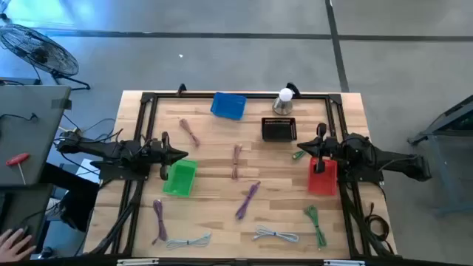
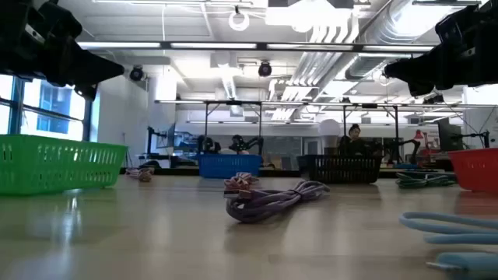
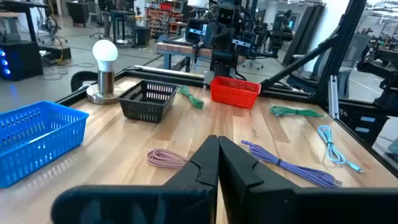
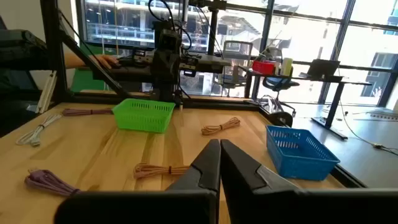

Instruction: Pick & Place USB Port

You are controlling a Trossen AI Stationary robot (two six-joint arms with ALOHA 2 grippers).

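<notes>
Both arms sit parked over their own sides of the bench point(image 1: 222, 222), which reads as a start pose: your left tool point(image 1: 182, 155) hovers above the green basket point(image 1: 179, 178) with its fingers pressed together and nothing between them, and your right tool point(image 1: 298, 154) hangs just by the red basket point(image 1: 322, 176), likewise closed and empty. You have four baskets, one of each colour: green at the left, red at the right, blue point(image 1: 228, 105) and black point(image 1: 279, 128) at the far edge, likely as sorting targets. The task's things, the bundled USB cables, lie loose on the wood between and in front of the baskets: count eight, namely two pink ones point(image 1: 191, 133) toward the middle, one purple point(image 1: 248, 199), two white point(image 1: 277, 236) at the near edge, two green point(image 1: 315, 222) on the right, and one more purple at the near left. A lamp with a round bulb point(image 1: 284, 101) stands beside the black basket
</notes>
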